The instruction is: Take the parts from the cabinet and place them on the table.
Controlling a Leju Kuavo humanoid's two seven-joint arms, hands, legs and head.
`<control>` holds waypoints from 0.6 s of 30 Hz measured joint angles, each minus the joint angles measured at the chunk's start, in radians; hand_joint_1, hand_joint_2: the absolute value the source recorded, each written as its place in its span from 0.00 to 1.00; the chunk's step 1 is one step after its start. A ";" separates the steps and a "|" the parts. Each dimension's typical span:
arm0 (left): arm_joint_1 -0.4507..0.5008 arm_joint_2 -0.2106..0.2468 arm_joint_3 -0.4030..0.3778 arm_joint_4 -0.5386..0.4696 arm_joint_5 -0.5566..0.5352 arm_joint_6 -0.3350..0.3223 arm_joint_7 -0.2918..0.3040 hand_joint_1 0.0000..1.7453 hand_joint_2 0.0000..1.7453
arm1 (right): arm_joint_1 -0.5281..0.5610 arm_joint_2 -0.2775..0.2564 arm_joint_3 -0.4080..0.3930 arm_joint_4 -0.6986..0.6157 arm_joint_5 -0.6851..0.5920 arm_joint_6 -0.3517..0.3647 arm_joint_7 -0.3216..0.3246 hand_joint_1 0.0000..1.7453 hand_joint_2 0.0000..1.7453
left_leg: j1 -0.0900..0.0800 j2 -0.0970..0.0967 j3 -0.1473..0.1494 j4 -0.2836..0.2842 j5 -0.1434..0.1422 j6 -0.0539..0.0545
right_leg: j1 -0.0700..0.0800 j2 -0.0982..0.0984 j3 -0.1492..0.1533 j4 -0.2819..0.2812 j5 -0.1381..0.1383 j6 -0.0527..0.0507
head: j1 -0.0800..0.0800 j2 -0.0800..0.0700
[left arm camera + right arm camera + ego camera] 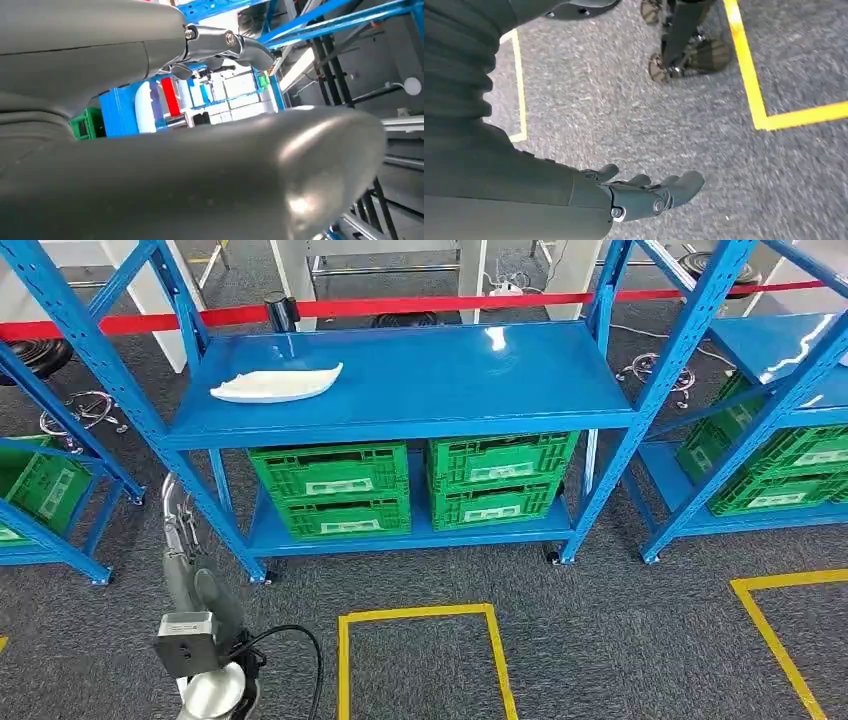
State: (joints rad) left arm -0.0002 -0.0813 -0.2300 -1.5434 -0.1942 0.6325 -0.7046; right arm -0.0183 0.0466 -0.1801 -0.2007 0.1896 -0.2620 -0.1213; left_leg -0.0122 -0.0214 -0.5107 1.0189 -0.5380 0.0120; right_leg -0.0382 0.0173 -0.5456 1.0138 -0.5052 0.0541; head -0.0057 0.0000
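A flat white moulded plastic part point(276, 384) lies on the left of the glossy blue metal shelf point(450, 380), above green slatted crates point(330, 490) with unreadable white labels. The left hand point(178, 510) is raised empty, fingers loosely apart, near the shelf's left post. The right hand point(644, 192) hangs over grey carpet point(624, 110), fingers spread and empty.

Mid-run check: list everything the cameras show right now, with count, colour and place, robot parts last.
white part: one, white, on the top shelf, left side
shelving rack: one in front, blue, more at either side
crates: two stacks, green, lower shelf; others in side racks
barrier tape: one, red, behind the rack
floor markings: yellow lines on grey carpet
left hand: raised low left, holds nothing
right hand: hanging over carpet, fingers apart
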 joint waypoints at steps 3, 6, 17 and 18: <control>0.015 -0.003 0.000 -0.013 0.009 0.008 0.000 0.00 0.00 | -0.001 -0.020 -0.002 0.000 0.007 -0.023 -0.026 0.00 1.00 | 0.012 0.005 0.016 -0.028 0.017 0.017 | -0.001 -0.004 0.003 0.001 -0.001 0.009 | 0.000 0.000; 0.030 -0.003 0.000 -0.017 0.014 0.020 0.000 0.00 0.00 | -0.004 -0.044 -0.006 0.000 0.008 -0.036 -0.041 0.00 1.00 | 0.012 0.008 0.016 -0.033 0.020 0.025 | 0.006 -0.007 -0.108 0.204 -0.096 0.008 | 0.013 0.000; 0.042 0.008 -0.001 0.007 0.087 0.058 0.001 0.00 0.00 | -0.011 -0.094 -0.113 0.000 -0.092 0.024 -0.119 0.00 0.00 | 0.012 0.004 0.026 -0.020 -0.017 -0.023 | 0.020 -0.008 -0.058 0.016 0.031 -0.037 | 0.013 0.000; 0.043 0.011 0.001 0.008 0.093 0.058 0.001 0.00 0.00 | -0.014 -0.093 -0.116 0.000 -0.083 0.030 -0.121 0.00 0.00 | 0.015 0.005 0.029 -0.013 -0.023 -0.030 | 0.013 -0.010 -0.051 0.011 0.033 -0.044 | 0.012 0.000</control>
State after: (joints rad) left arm 0.0425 -0.0698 -0.2293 -1.5354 -0.1011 0.6905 -0.7038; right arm -0.0322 -0.0462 -0.2960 -0.2007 0.1065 -0.2315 -0.2426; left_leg 0.0026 -0.0165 -0.4814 1.0055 -0.5610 -0.0180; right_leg -0.0247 0.0076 -0.5962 1.0250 -0.4720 0.0104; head 0.0065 0.0000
